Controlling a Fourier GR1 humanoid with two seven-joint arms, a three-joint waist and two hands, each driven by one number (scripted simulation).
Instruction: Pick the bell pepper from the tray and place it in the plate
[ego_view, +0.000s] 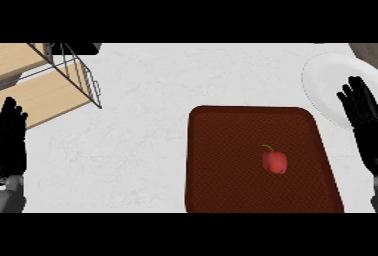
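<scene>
White counter (148, 125) holds a tray (229, 150) bearing the bell pepper (275, 161), plate (325, 85) nearby.

This is a kitchen: the white desk (133, 140) carries a wire rack (77, 70), a plate (323, 80) and a tray (236, 145) with a bell pepper (275, 161).

On the white counter (133, 140), a dark red tray (221, 150) with a red bell pepper (274, 161) lying right of its middle, green stem toward the far side. Beyond the tray's far right corner, a white plate (323, 82), partly covered by the right hand (361, 107), fingers straight. Left hand (11, 135) resting open at the left edge, below a wire rack (77, 70).
</scene>
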